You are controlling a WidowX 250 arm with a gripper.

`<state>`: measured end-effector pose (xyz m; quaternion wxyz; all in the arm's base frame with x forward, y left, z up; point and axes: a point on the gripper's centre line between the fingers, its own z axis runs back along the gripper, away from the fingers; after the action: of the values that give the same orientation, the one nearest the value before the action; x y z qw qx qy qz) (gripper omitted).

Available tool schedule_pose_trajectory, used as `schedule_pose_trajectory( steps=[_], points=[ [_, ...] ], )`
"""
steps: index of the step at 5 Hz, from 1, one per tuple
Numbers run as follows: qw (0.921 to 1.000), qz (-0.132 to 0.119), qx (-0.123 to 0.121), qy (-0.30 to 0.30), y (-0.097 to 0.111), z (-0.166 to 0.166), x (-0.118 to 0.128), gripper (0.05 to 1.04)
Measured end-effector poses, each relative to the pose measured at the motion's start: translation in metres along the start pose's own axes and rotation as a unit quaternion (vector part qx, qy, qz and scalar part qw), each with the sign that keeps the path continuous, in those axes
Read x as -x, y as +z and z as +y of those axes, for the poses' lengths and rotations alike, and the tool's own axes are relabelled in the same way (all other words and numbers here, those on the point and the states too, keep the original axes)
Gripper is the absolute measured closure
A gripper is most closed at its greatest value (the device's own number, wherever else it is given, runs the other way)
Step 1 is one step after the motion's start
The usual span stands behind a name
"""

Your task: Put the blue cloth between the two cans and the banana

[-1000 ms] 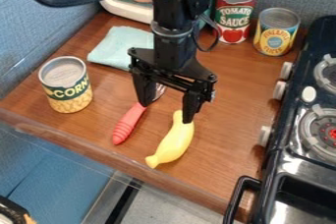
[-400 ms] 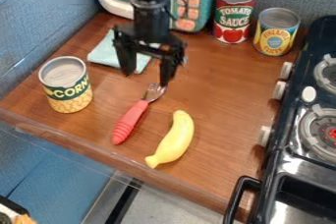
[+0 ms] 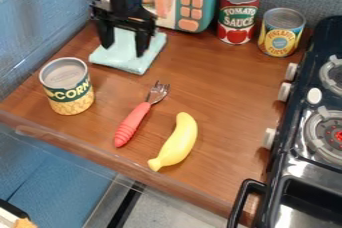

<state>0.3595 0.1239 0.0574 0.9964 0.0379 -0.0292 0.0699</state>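
Over the folded light blue cloth (image 3: 127, 63) at the counter's back left, my gripper (image 3: 123, 52) hangs open, one finger above the cloth's left part and the other over its right part. Whether the tips touch the cloth I cannot tell. At the back right stand the tomato sauce can (image 3: 238, 14) and, just right of it, the pineapple can (image 3: 281, 32). A yellow banana (image 3: 176, 142) lies near the counter's front edge.
A corn can (image 3: 67, 87) stands at the left, in front of the cloth. The red-handled fork (image 3: 133, 123) lies left of the banana. Behind the cloth is a toy microwave (image 3: 194, 2); a black stove (image 3: 308, 137) borders the right side.
From above the banana and fork, my gripper has moved back and to the left, over the cloth. The cloth, cans, fork and banana have stayed put.
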Motion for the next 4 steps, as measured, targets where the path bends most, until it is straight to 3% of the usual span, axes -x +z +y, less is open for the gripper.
schedule_pose_trajectory(
  steps=[2,3,4],
  points=[
    [0.999,-0.021,0.018,0.035,-0.023,0.034,-0.032,0.082],
    [0.9988,-0.017,0.018,0.041,-0.038,0.037,-0.046,0.083],
    [0.9987,0.004,0.023,0.046,-0.055,0.035,-0.045,0.083]
  ],
)
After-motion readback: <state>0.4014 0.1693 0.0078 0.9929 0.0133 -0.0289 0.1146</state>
